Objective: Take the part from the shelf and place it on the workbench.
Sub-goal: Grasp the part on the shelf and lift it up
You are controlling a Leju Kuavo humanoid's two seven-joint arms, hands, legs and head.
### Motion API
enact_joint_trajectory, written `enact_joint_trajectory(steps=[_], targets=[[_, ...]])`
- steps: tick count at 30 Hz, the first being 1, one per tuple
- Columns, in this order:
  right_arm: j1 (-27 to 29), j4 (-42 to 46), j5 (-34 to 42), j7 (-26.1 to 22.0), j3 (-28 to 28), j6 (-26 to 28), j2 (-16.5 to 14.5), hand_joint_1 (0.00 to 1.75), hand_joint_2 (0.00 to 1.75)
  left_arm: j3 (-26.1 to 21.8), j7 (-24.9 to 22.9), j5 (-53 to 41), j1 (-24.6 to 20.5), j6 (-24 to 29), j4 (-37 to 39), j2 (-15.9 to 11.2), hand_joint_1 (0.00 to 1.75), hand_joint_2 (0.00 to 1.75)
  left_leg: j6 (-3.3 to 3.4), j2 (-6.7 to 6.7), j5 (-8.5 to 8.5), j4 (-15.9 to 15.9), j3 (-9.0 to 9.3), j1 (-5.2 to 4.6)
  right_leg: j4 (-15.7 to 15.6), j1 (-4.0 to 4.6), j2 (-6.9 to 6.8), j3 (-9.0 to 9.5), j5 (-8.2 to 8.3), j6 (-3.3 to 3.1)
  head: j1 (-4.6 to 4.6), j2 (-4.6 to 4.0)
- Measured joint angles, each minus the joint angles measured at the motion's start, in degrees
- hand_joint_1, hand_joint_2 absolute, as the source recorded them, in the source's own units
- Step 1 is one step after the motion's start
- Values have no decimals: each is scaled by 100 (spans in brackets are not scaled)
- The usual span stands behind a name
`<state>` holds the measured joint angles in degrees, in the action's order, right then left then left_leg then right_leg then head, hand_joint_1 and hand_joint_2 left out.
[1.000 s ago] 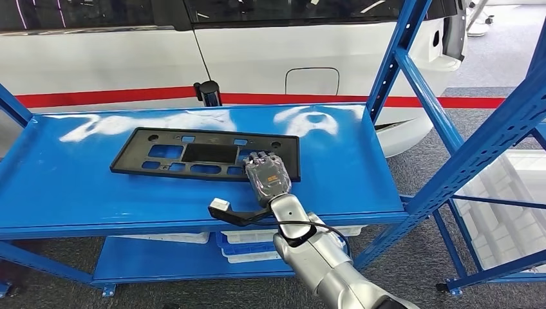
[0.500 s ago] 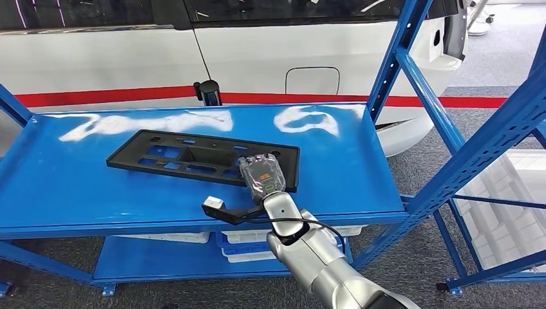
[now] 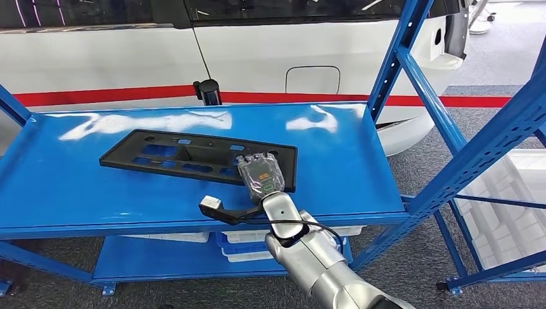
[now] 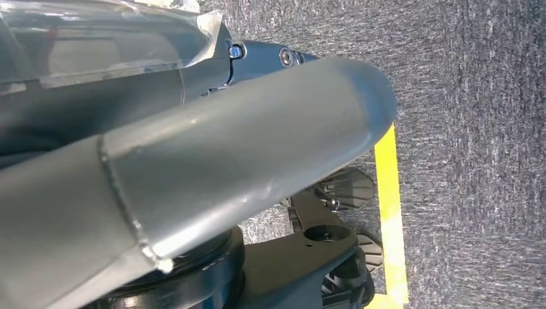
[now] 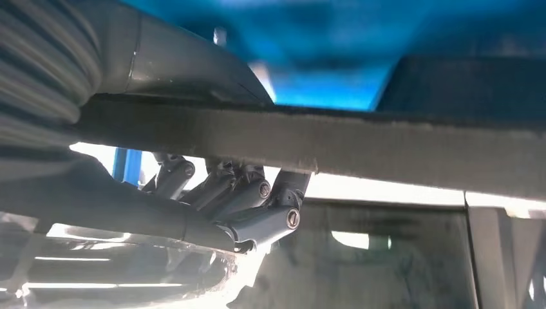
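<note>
The part (image 3: 161, 156) is a flat black plastic plate with several cut-outs, lying lengthwise on the blue shelf board (image 3: 71, 187). My right hand (image 3: 260, 175) holds its near right end, fingers on top, and that end is raised off the board. In the right wrist view the plate's edge (image 5: 386, 145) runs across between the thumb and the dark fingers (image 5: 257, 206) curled around it. My left hand (image 4: 225, 161) hangs over the carpet, a thick grey thumb close to the lens; how its fingers lie is hidden.
Slanted blue shelf uprights (image 3: 399, 51) stand at the right. A white car (image 3: 257, 45) with a red barrier belt in front of it is behind the shelf, with a black post (image 3: 207, 92) at the back edge. White bins (image 3: 257, 248) sit on the lower shelf. Yellow floor line (image 4: 389, 212).
My right hand has shifted a little left and toward me with the plate. The plate's right end has come up off the board and the whole plate has slid left.
</note>
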<state>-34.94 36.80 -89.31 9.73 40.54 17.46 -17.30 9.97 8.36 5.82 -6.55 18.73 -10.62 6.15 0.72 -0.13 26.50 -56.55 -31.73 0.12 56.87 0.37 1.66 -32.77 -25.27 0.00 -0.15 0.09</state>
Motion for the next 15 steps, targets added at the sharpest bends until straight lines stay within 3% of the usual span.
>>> enact_joint_trajectory(steps=[3,8,13,15], targets=[[140,579,1,-15,-31,-21,56,175,175,-104,93,61,17,-15,0,3,0,0,1,-1,-4,-1,-20,0,1,0,-2,-19,0,0,-1,0],[421,3257,0,-159,-563,-120,280,175,175,-271,-84,-119,50,-185,2,14,0,0,1,-4,-5,-4,-61,-2,1,-3,-7,-60,0,0,-1,0],[435,4278,0,-220,-879,-99,438,175,175,-238,-92,-297,46,-121,1,18,0,0,2,-3,-4,-4,-61,-2,1,-4,-6,-59,0,0,0,0],[439,4506,0,-224,-947,-94,480,175,175,-232,-93,-317,41,-107,0,20,0,87,2,-2,-4,-4,-61,-2,1,-3,-6,-60,0,0,0,0]])
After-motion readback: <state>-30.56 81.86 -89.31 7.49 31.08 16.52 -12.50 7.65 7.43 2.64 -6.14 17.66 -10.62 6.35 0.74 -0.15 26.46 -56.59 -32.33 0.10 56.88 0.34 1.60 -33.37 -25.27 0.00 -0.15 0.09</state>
